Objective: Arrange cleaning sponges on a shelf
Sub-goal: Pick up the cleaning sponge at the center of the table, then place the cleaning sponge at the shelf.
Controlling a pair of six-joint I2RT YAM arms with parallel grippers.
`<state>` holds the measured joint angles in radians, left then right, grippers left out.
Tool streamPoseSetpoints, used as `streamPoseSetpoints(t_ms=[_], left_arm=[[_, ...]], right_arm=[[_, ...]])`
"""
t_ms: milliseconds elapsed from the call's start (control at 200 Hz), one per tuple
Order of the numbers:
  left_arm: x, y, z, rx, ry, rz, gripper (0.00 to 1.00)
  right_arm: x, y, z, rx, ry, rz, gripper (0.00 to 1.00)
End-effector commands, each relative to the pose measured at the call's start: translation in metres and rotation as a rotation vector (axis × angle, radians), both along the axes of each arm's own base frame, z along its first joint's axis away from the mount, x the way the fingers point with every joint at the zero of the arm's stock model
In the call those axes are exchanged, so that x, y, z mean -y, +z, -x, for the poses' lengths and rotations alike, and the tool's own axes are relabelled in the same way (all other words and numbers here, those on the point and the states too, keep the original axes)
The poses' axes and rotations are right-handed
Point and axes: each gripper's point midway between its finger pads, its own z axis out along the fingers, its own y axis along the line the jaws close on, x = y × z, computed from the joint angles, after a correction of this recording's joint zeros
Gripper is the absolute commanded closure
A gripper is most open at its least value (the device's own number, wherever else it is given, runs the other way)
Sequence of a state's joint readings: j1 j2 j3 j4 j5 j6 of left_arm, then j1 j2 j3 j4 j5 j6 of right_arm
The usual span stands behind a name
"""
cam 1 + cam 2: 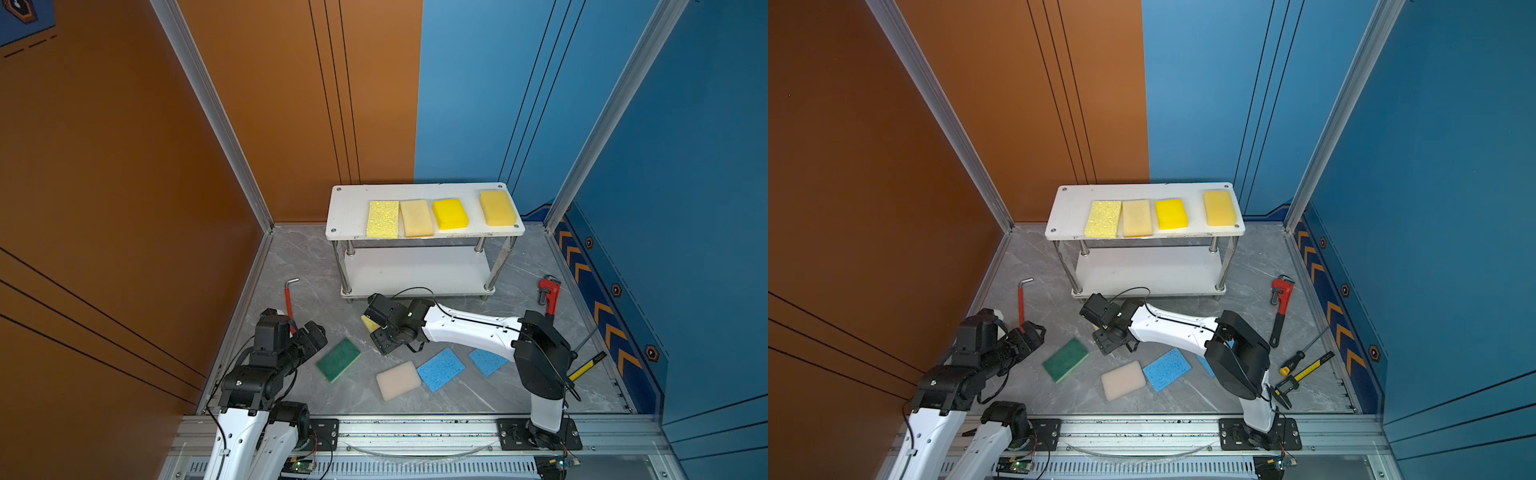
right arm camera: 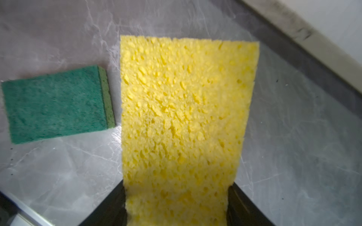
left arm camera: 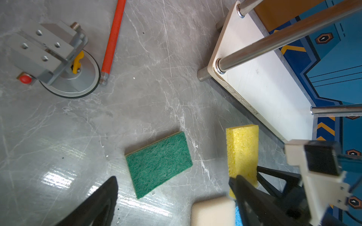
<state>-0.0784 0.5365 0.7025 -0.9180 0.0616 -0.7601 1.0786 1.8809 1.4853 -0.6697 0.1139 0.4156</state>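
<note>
- Nearest you, the beige sponge (image 1: 399,380) and two blue sponges (image 1: 441,370) lie flat on the floor (image 1: 316,270). One blue sponge is partly hidden by the right arm (image 1: 469,328). If you swing that arm out low, it could drag them out of place.
- The left gripper (image 3: 173,179) hangs with its jaws wide and nothing in them, near the green sponge (image 1: 338,359). The two grippers are close, so a reach for the green one now could make them collide.
- The right gripper (image 2: 177,185) is clamped on one end of the porous sponge (image 2: 186,107), and the rest sticks out ahead. You cannot tell whether it is clear of the floor.
- That sponge looks thin and soft. Squeezed by its edges it may buckle and slip out, and a drooping free end could catch the shelf's front edge.
- The cable (image 1: 415,288) loops off the right wrist just beside the lower board (image 1: 415,270). If you lift close to the shelf, it may snag.
- Farthest, the shelf's top board (image 1: 349,212) carries four sponges (image 1: 417,218) in a row, with room at its left end and a gap before the last one. The lower board is bare.
- The gap looks tight, so a crooked placement could shove a neighbour toward the front edge.
</note>
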Motion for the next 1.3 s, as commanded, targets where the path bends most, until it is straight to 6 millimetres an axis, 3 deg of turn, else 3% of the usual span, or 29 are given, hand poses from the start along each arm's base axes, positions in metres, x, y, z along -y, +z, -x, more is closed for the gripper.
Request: streamPoseSetpoints(t_ms=[0,175,380,541,556,621,781,801,996,1146,1236,1251,1291], left_arm=[[-0.001,-0.008,0.006,-0.029,0.012,0.006,0.07],[-0.001,-0.007,0.005,-0.029,0.015,0.009,0.07],[0.000,-0.007,0.006,-0.036,0.016,0.023,0.07],[-0.001,-0.006,0.009,-0.048,0.015,0.010,0.07],[-0.001,-0.005,0.009,-0.047,0.014,0.009,0.07],[-0.002,-0.004,0.009,-0.049,0.016,0.004,0.07],[-0.002,-0.005,0.010,-0.056,0.014,0.003,0.06],[-0.002,-0.005,0.010,-0.058,0.015,0.003,0.06],[-0.001,-0.005,0.009,-0.062,0.007,0.000,0.06],[-0.002,-0.004,0.008,-0.063,-0.001,-0.010,0.06],[-0.003,-0.005,0.009,-0.064,0.000,-0.014,0.06],[-0.002,-0.006,0.008,-0.064,0.000,-0.014,0.06],[-0.002,-0.007,0.009,-0.067,0.000,-0.014,0.06]], right_arm=[[0.016,0.017,-0.015,0.079,-0.037,0.028,0.27],[0.025,0.019,-0.052,0.111,-0.125,0.033,0.26],[0.017,0.019,-0.108,0.173,-0.188,-0.002,0.26],[0.017,0.015,-0.137,0.173,-0.238,-0.018,0.25],[0.017,0.002,-0.138,0.159,-0.238,0.000,0.25],[0.015,-0.003,-0.146,0.160,-0.248,-0.009,0.25],[0.009,-0.013,-0.156,0.161,-0.259,-0.015,0.22],[0.004,-0.004,-0.161,0.177,-0.263,-0.036,0.21],[-0.003,0.001,-0.166,0.191,-0.270,-0.066,0.12],[-0.002,0.020,-0.158,0.215,-0.259,-0.088,0.09],[0.010,0.011,-0.146,0.193,-0.268,-0.072,0.07],[0.011,0.024,-0.145,0.204,-0.272,-0.093,0.07],[0.015,0.028,-0.140,0.202,-0.277,-0.099,0.06]])
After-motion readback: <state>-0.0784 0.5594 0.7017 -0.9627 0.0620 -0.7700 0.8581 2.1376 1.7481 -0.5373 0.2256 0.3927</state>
